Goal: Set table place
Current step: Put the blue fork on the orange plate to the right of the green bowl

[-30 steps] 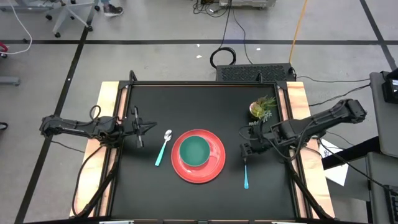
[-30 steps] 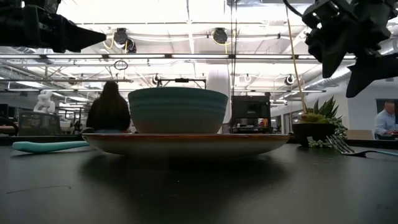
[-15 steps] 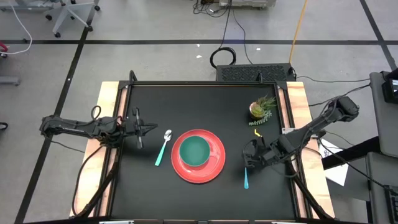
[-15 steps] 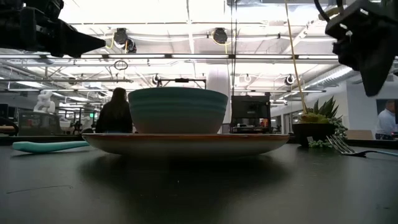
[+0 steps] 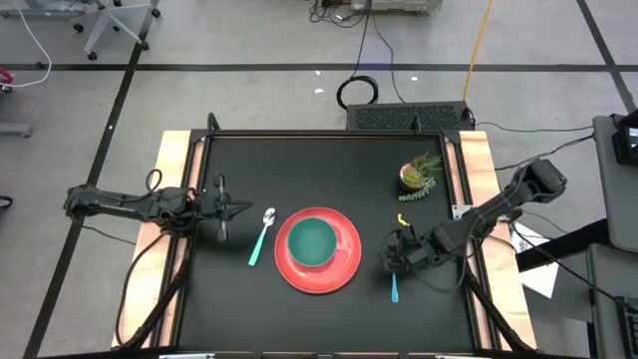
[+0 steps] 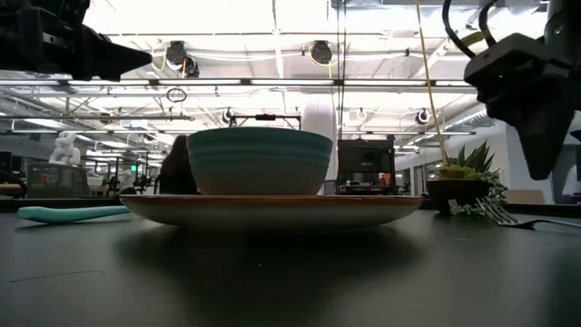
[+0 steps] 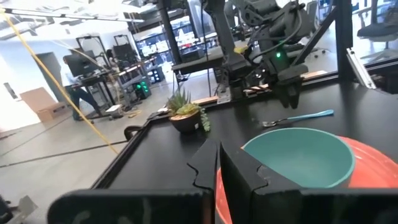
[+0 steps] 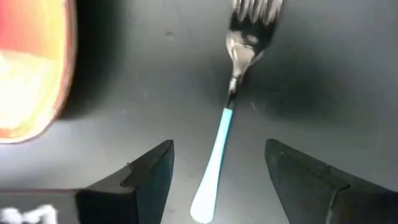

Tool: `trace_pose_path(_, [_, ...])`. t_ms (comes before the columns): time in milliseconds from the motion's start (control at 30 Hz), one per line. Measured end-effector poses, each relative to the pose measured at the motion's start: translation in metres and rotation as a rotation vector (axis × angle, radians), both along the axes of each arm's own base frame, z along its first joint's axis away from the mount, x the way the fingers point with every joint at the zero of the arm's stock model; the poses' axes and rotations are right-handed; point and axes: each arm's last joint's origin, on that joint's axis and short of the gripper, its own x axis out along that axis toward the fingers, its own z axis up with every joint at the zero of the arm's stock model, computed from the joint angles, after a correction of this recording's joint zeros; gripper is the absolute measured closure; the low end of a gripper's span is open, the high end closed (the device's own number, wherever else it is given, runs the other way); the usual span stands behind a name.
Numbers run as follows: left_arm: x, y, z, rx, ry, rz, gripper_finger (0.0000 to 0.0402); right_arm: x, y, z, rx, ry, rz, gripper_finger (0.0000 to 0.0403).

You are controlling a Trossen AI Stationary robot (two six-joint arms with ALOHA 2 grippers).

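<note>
The red plate (image 5: 344,261) lies on the black table (image 5: 299,170) with the teal bowl (image 5: 312,242) standing in it. The mint-handled spoon (image 5: 261,239) lies flat left of the plate. The blue-handled fork (image 8: 217,140) lies flat right of it, tines toward the far edge. My right gripper (image 8: 219,152) hangs open a little above the fork, pointing steeply down, one finger on either side of the handle without touching it. My left gripper (image 5: 239,206) waits shut and level above the table's left side.
A small potted plant (image 5: 419,175) stands at the far right, beyond the fork. Light wooden strips (image 5: 171,189) run along the left and right sides. Bare black tabletop lies along the far side and in front of the plate.
My right gripper has come down and toward the table's near edge, from beside the plant to right over the fork's handle, and its wrist has rolled. Its fingers have stayed open. The fork, plate, bowl and spoon have not moved.
</note>
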Motion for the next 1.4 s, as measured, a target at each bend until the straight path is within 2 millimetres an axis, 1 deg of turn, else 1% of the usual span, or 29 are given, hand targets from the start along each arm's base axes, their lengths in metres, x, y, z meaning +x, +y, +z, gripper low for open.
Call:
trace_pose_path(300, [0.000,0.000,0.000,-0.006,0.003,-0.002,0.0376,0.002,-0.001,-0.008,-0.014,0.046,-0.038,0.0161])
trace_pose_path(600, [0.000,-0.001,0.000,-0.010,0.004,-0.044,0.0376,0.017,-0.003,-0.021,-0.007,0.026,-0.046,0.0161])
trace_pose_path(733, [0.000,-0.002,-0.001,-0.022,0.005,-0.062,0.0376,0.020,-0.003,-0.026,0.001,0.048,-0.035,0.0164])
trace_pose_path(1400, [0.000,-0.002,-0.001,-0.030,0.005,-0.072,0.0376,0.018,-0.006,-0.031,-0.004,0.102,0.004,0.0280])
